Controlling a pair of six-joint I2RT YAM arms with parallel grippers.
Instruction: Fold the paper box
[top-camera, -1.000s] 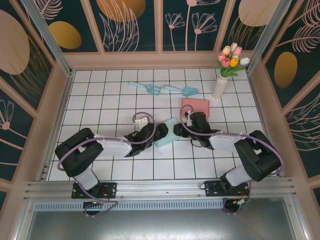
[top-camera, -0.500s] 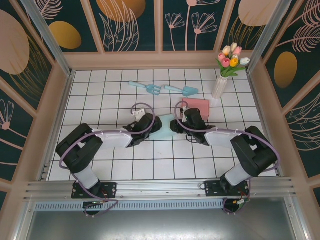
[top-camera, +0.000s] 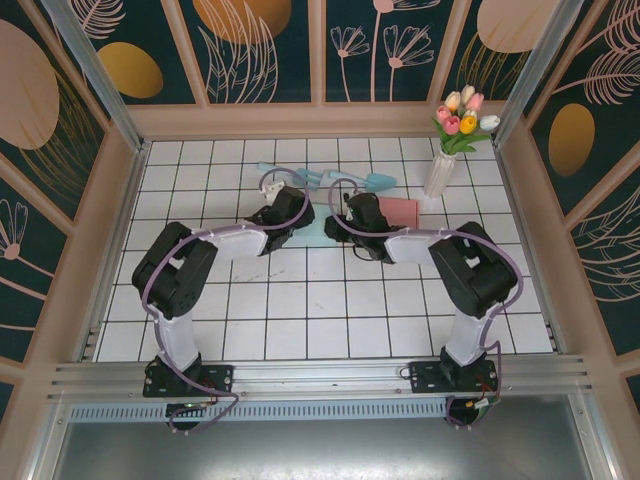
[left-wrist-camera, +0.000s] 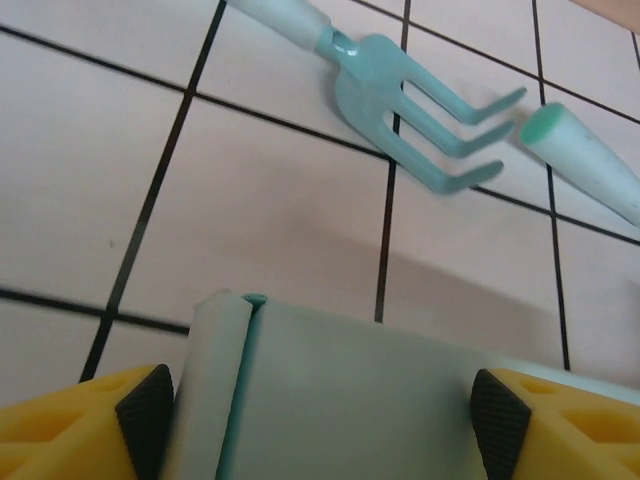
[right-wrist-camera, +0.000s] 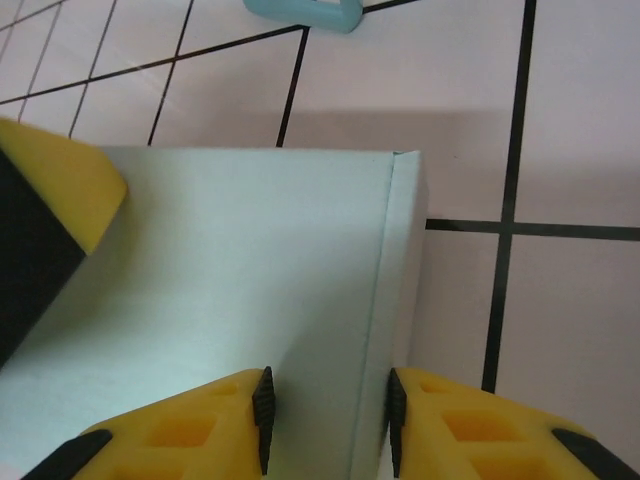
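Tabletop (top-camera: 300, 320): I see white tiles with a black grid, walled on three sides.
Far edge, middle: a teal garden fork (left-wrist-camera: 380, 100) and a teal trowel (top-camera: 378, 182) lie flat, close together.
Far right corner: a white vase (top-camera: 438, 172) of tulips (top-camera: 462, 118) stands upright.
Right of centre: a pink flat box (top-camera: 402, 211) near the vase.
Paper box (top-camera: 315, 228): pale green, just nearside of the fork; I can't tell whether it rests on the tiles.
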